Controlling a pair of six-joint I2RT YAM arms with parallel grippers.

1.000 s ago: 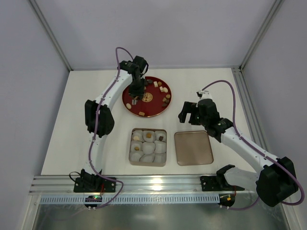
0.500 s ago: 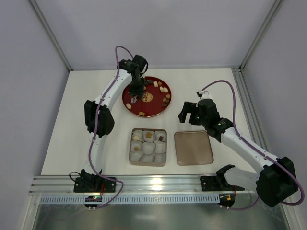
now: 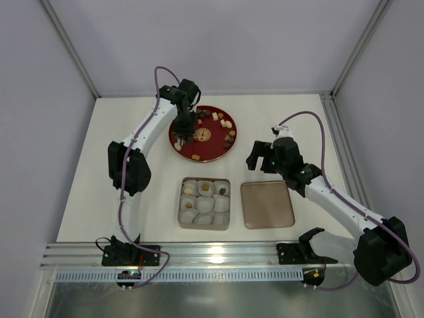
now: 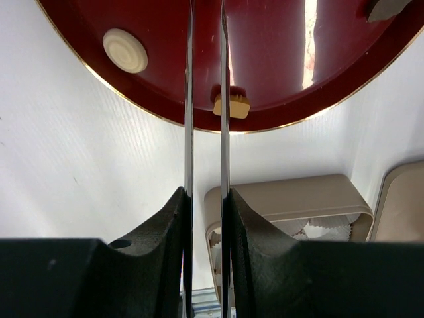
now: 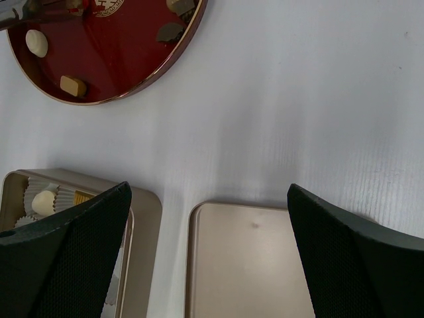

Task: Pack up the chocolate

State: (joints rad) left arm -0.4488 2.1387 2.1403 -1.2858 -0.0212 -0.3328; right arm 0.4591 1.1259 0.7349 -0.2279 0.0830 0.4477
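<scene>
1. Chocolate (image 5: 73, 85): tiny bite-size pieces in dark brown, tan and cream-white. You get square tan blocks, oval cream lumps and one round cream disc with ring ridges.
2. Most of it lies loose and scattered on the red plate (image 3: 215, 147) with the gold rim, at the far side of the table (image 3: 86, 199).
3. A few pieces already sit in the far row of paper cups (image 3: 199, 213) inside the beige tin (image 3: 204, 228), just near of the plate.
4. The lid (image 3: 267, 205) lies flat beside the tin on its right, not touching it.
5. Left pincer (image 3: 183, 138) hangs over the plate's left part, pinched to a thin slit. The tips run out of the wrist view, so you can't tell whether a piece is between them.
6. Right pincer (image 5: 209, 189) is spread wide and holds nothing, over the table between plate and lid.
7. Writing: the gold emblem (image 5: 106, 5) at the plate's centre carries lettering, too small to read.
</scene>
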